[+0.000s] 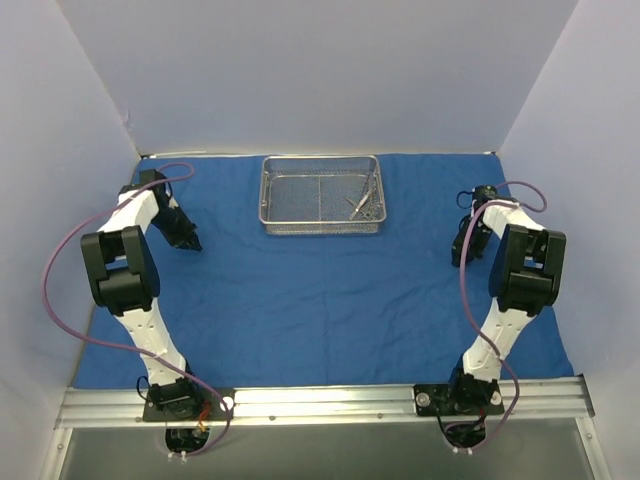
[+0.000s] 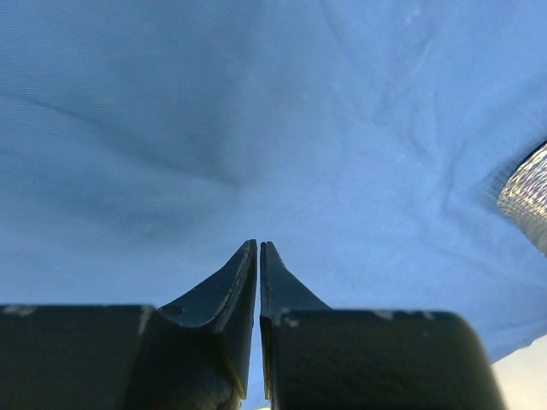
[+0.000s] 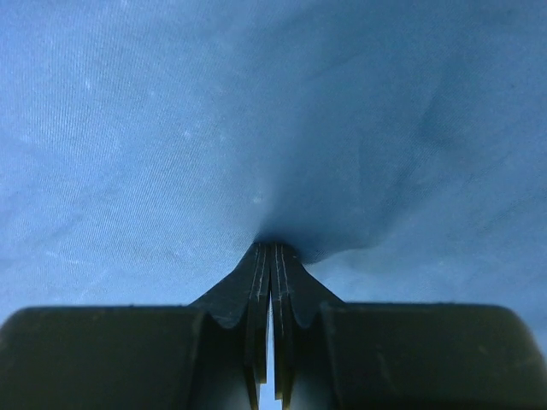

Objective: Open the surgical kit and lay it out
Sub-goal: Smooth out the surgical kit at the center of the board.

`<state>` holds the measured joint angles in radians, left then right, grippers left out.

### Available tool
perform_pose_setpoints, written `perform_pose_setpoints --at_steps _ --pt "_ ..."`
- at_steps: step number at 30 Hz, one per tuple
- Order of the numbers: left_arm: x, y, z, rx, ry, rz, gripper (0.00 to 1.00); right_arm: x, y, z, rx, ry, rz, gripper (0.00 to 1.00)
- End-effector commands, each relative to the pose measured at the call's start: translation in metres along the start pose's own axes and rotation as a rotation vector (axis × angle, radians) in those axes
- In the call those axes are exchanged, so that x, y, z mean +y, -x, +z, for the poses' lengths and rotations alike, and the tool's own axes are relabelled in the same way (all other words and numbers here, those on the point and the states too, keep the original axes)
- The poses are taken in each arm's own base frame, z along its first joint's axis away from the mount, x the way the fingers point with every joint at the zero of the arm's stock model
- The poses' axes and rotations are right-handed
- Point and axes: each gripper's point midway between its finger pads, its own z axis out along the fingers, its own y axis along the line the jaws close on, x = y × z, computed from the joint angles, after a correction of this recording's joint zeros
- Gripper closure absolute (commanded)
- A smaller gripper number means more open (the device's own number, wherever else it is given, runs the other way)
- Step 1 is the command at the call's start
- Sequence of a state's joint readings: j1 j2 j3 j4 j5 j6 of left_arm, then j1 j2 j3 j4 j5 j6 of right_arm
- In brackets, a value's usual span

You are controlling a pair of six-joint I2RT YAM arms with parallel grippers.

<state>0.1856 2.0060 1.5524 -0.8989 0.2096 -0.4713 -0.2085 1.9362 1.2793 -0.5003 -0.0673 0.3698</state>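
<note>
The blue cloth wrap lies spread flat over the table. On its far middle stands the silver wire-mesh tray, with thin metal instruments lying in its right part. My left gripper is low over the cloth to the left of the tray. In the left wrist view its jaws stand almost together with only a hairline slit and nothing between them. My right gripper is down on the cloth at the right. In its wrist view the gripper is shut on a pinched pucker of the cloth.
Pale walls close the table in at the back and on both sides. A metal rail with both arm bases runs along the near edge. The tray's corner shows at the right edge of the left wrist view.
</note>
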Motion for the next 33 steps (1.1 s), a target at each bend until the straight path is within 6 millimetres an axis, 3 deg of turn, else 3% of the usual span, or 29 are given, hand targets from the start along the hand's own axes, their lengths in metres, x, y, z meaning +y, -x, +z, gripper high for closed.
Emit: perform_pose_setpoints --at_steps 1,5,9,12,16,24,28,33 --pt "-0.018 0.005 0.005 -0.009 -0.042 0.022 0.86 -0.03 -0.012 0.032 0.061 -0.16 -0.006 1.0" --pt "-0.02 0.008 -0.004 -0.038 -0.048 0.025 0.86 -0.019 -0.013 0.012 0.019 -0.096 -0.013 1.0" --pt "-0.019 0.007 -0.01 -0.044 -0.044 0.025 0.86 0.004 -0.009 -0.025 -0.05 -0.01 -0.058 1.0" --pt "-0.016 0.006 -0.01 -0.053 -0.033 0.026 0.85 0.013 -0.016 -0.034 -0.067 0.04 -0.067 0.92" --pt "-0.004 0.001 0.01 0.0 0.019 0.009 0.87 0.006 -0.028 -0.01 -0.022 0.014 -0.093 0.92" --pt "0.018 0.006 0.011 -0.019 0.103 0.002 0.85 0.021 -0.017 -0.003 -0.007 0.037 -0.104 0.86" --pt "0.029 0.01 0.006 -0.05 0.131 -0.002 0.86 0.052 -0.008 -0.017 -0.062 0.083 -0.173 0.86" --pt "0.048 0.014 0.034 0.028 0.176 -0.025 0.98 0.093 -0.015 -0.025 -0.077 0.145 -0.249 0.85"
